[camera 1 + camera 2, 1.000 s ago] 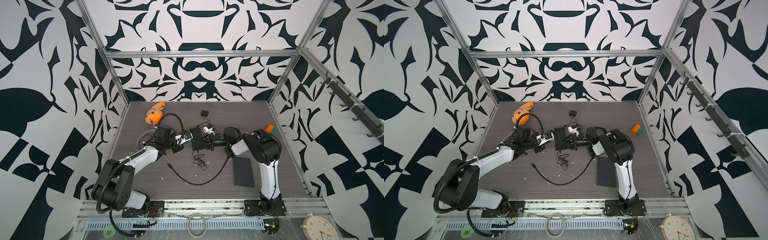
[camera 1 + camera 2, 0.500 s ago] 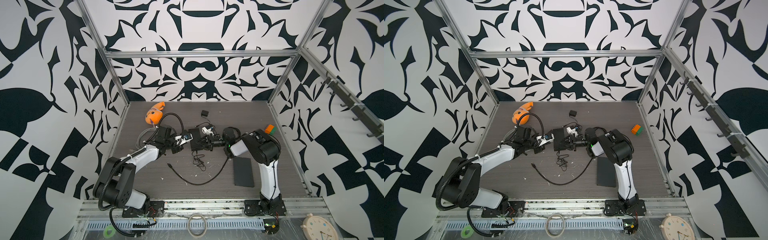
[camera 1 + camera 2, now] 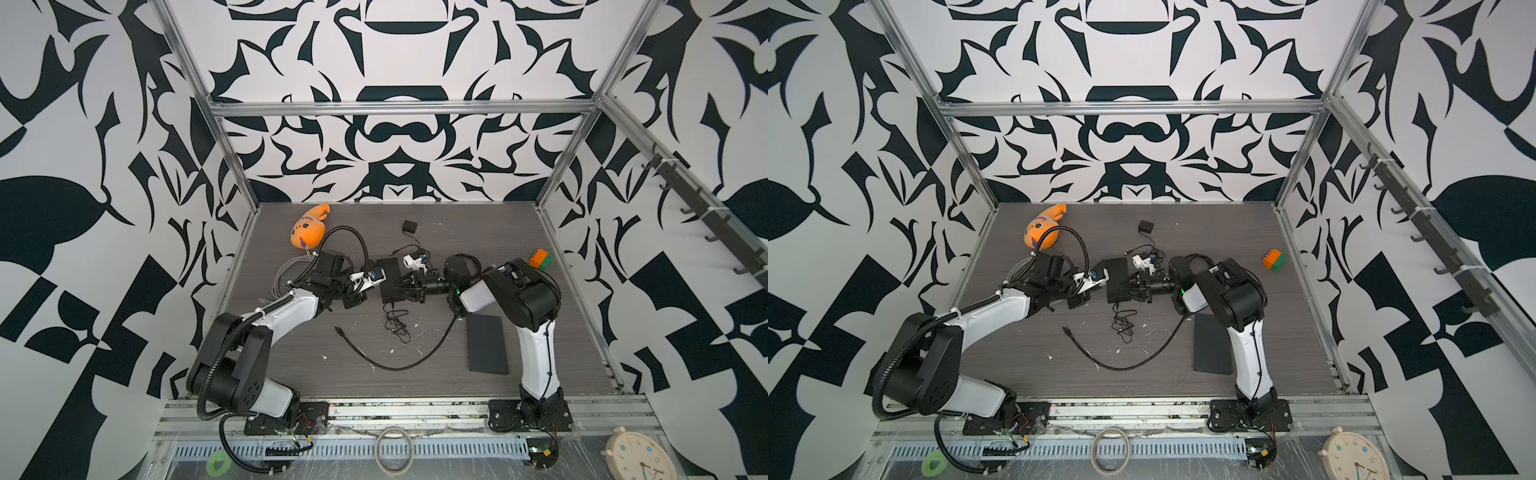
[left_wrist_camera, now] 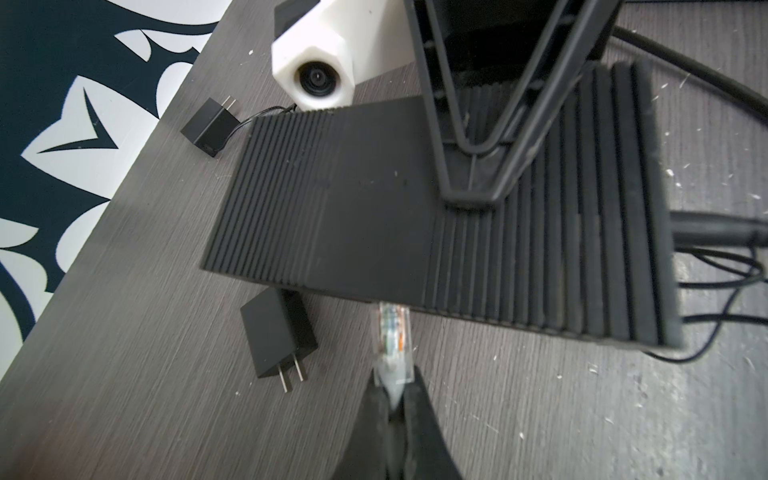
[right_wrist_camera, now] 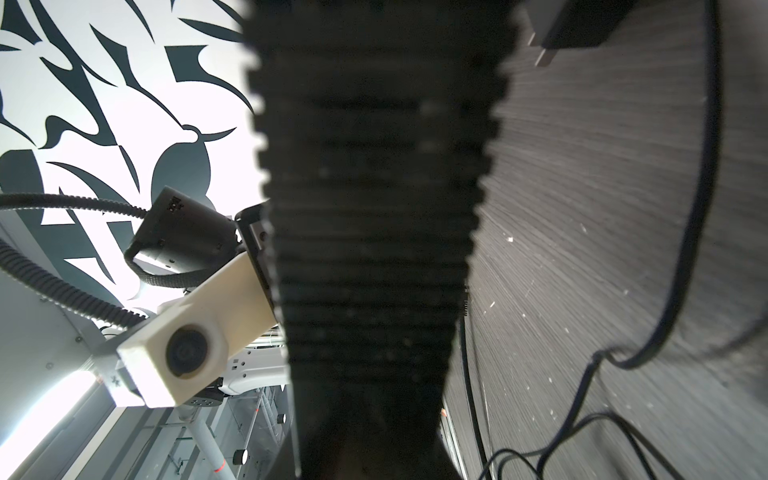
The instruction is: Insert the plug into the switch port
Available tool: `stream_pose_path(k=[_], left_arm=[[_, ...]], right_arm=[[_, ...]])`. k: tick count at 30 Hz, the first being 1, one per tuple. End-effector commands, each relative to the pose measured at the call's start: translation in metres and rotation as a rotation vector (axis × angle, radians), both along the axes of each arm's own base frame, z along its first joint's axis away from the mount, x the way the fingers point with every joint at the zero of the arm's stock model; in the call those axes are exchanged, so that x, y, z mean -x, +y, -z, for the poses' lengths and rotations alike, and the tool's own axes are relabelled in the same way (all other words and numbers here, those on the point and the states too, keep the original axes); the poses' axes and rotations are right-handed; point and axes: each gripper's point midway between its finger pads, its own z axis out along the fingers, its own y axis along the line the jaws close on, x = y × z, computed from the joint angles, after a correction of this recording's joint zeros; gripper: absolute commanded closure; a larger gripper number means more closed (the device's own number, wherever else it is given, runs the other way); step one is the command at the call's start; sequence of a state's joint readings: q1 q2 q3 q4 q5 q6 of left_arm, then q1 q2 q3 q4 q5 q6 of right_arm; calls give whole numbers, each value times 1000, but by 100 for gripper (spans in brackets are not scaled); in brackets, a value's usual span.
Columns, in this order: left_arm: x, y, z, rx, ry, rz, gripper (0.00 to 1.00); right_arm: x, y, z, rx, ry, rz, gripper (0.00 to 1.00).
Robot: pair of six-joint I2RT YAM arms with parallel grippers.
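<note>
Switch (image 3: pixel 388 276), a black ribbed box, sits in the middle of the worktop (image 3: pixel 291 353), between the two arms. The right gripper (image 3: pixel 395 286) comes in from the right and is closed on it, one finger (image 4: pixel 469 195) lying across the ribbed top; in the right wrist view the box fills the space between the fingers. Whether the box rests on the worktop cannot be told.

The left gripper (image 4: pixel 392 384) reaches in from the left with its fingers pinched together on the back end of the plug (image 4: pixel 392 336), a clear network connector. The plug points at the left-facing side of the switch, and its front end meets the edge of that side in the left wrist view. The top of the box hides the port, so it cannot be told whether the plug is in.

One small black power adapter (image 4: pixel 278 332) lies on the worktop just beside the plug, partly under the edge of the switch. Another adapter (image 3: pixel 409 227) lies farther back, and thin black wires (image 3: pixel 397 324) trail from the near side of the switch. A thicker black cable (image 3: pixel 395 365) curves across the near middle of the worktop. A flat dark pad (image 3: pixel 486 343) lies near the right arm, an orange plush toy (image 3: pixel 307 232) at far left, and a coloured block (image 3: pixel 540 259) at right
</note>
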State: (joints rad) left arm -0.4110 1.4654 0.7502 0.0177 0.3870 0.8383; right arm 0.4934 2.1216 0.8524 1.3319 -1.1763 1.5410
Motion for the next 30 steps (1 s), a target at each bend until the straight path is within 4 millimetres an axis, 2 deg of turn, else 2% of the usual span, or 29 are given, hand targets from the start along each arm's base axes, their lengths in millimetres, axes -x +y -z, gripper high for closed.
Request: stream_pose_path(k=[1,8,10,14,20,25,30], left_arm=[[16,-14,-5,11,22,98,100],[16,-13,-8,-14,23,112,100],[20,-13,-6,-21,48,124,100],[15,-12,-4,-31,38,102,100],[20,-17,-5,-19,67,123,100],[24,-20,1,-31,86,126,100],[25,-23,1,-21,115,131,100]], right_arm=[[16,16,-34,-69,-167,-83,90],[22,15,-21,-13,-174,-97,91],[22,15,-21,-4,-187,-95,91],[22,17,-19,20,-193,-95,92],[27,26,-25,4,-198,-110,92],[22,29,-43,-76,-199,-97,92],[20,31,-43,-78,-188,-88,93]])
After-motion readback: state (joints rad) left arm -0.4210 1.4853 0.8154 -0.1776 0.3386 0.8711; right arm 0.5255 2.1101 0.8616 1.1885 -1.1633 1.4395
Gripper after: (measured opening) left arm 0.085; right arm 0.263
